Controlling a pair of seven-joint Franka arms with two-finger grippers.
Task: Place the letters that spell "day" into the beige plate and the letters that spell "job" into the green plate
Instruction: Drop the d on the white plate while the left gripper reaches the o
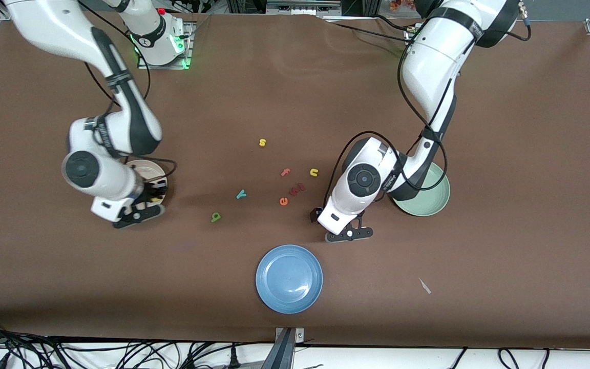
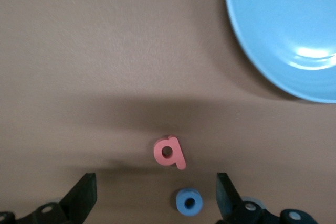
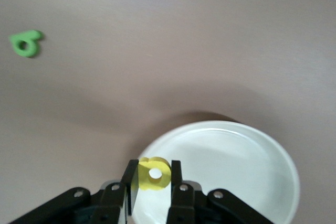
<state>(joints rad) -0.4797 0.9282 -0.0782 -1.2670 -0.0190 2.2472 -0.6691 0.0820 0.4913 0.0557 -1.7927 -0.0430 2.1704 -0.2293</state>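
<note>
The work surface is a brown mat-covered table, plain and matte, with a small pale scrap lying toward the left arm's end, nearer the front camera than the green plate. Cables are seen along the table edge nearest the camera, and metal framing past the arm bases.

Landmark: the blue plate, near the camera-side edge at mid-table.

The right gripper is held over the beige plate, which lies toward the right arm's end and farther from the camera than the blue plate. Its fingers are pinched narrow on the yellow a.

The left gripper is over bare table just beside the blue plate, toward the left arm's end, with jaws spread wide and nothing held. Beneath it, in the left wrist view, the red-pink a and the blue o lie flat, close together but apart. The green plate sits farther from the camera than the blue plate, toward the left arm's end, partly covered by the left arm.

Farther from the camera than the blue plate, scattered on the mat: green d, teal y, orange e, pink f, yellow u, yellow s. A dark reddish letter beside the e cannot be read. The j cannot be identified.
</note>
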